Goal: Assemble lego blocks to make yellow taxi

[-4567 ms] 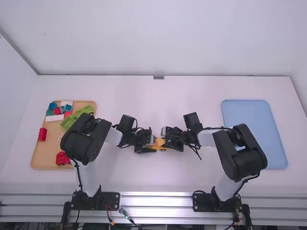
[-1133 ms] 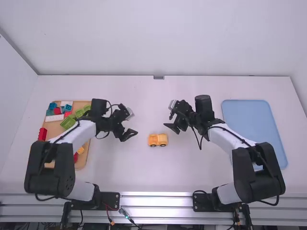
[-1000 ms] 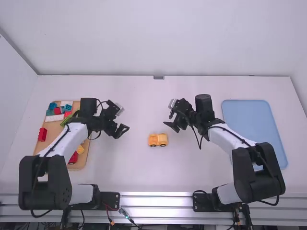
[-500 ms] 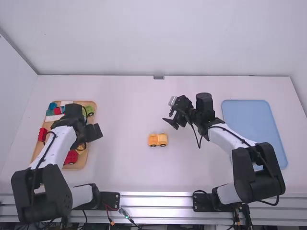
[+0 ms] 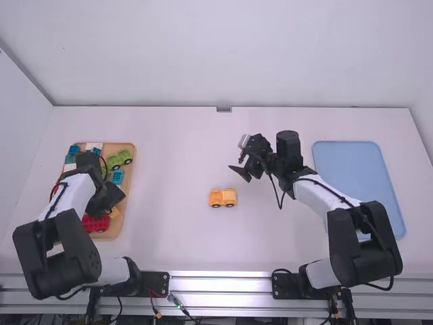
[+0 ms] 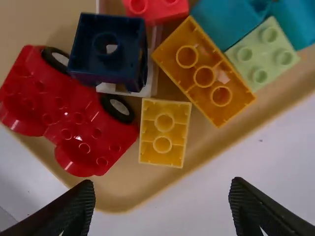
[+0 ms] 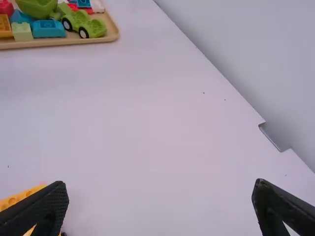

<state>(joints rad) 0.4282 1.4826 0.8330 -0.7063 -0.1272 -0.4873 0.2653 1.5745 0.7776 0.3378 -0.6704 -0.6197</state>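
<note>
Swung away from the middle over the last few seconds, my left end effector (image 5: 110,198) has gone further to the left and nearer me, and is over the wooden tray (image 5: 110,234); its fingers are well apart, with nothing between them. Over on the other side, I have the right end effector (image 5: 237,166) above the desk (image 5: 179,250), fingers also spread and empty, much where it was a moment ago.

Looking down from the left wrist, I see a small yellow block (image 6: 164,132) in the tray, hollow side up. On one side of it is a red wheeled base (image 6: 74,118), with a dark blue block (image 6: 88,73) close by; on the other is a larger orange block (image 6: 206,64), also hollow side up, beside a pale green block (image 6: 268,47). Green wheeled pieces (image 5: 120,160) sit farther up the tray.

Out on the desk, the partly built yellow taxi (image 5: 222,198) stands on its wheels, apart from both end effectors. Farthest right, I've got the blue tray (image 5: 352,162).
</note>
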